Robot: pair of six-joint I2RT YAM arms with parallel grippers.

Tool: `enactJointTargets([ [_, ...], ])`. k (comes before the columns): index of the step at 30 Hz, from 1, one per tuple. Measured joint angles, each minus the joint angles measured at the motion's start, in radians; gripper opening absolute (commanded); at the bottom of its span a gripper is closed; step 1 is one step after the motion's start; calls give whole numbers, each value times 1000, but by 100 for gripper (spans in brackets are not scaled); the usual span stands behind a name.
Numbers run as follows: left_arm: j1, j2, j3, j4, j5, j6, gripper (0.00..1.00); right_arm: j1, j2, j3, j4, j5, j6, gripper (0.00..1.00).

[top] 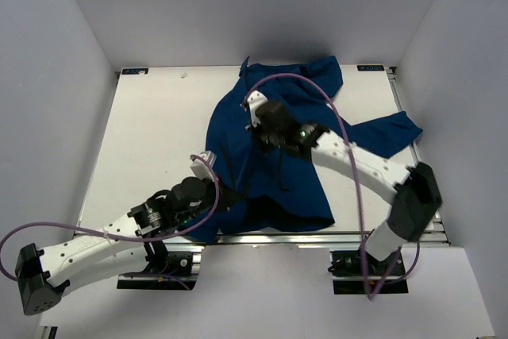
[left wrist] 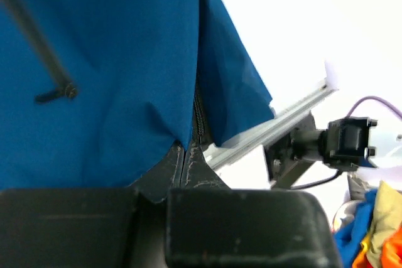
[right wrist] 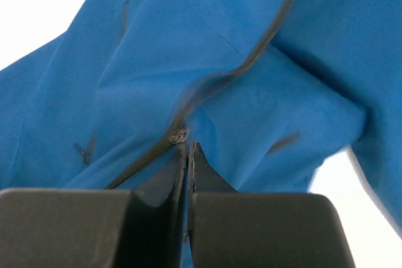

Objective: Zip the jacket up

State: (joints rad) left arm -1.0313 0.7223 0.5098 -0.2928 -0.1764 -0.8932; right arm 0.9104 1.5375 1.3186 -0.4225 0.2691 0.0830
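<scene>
— Left gripper [left wrist: 186, 155]?
— Clamped on the jacket [top: 274, 192], at its near hem beside the zipper [left wrist: 200, 117].
— Right gripper [right wrist: 188, 152]?
— Pinched tight on the zipper mid-jacket, its arm lying over the jacket's right half. The jacket sprawls on the table [top: 151, 132].

White table [top: 151, 136], walled on three sides. Carries crumpled blue jacket [top: 305, 196] across middle and right: hem at near edge, collar near far edge, one sleeve reaching right edge. Small white scrap [top: 183, 75] near far edge, apart from jacket.
</scene>
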Motion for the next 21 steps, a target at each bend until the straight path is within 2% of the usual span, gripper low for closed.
enactJointTargets([
  [3,2,-35,-44,-29,-24,-48,0,-97,136,124,1,-64,-35,0],
  [6,7,-37,-47,-32,-47,-77,0,-121,179,144,-26,-130,-53,0],
  [12,-2,-19,-41,-77,-1,-93,0,-148,75,39,6,-217,-64,0],
  [21,-3,-76,-40,-146,22,-129,0,-108,58,-26,83,-219,-97,0],
])
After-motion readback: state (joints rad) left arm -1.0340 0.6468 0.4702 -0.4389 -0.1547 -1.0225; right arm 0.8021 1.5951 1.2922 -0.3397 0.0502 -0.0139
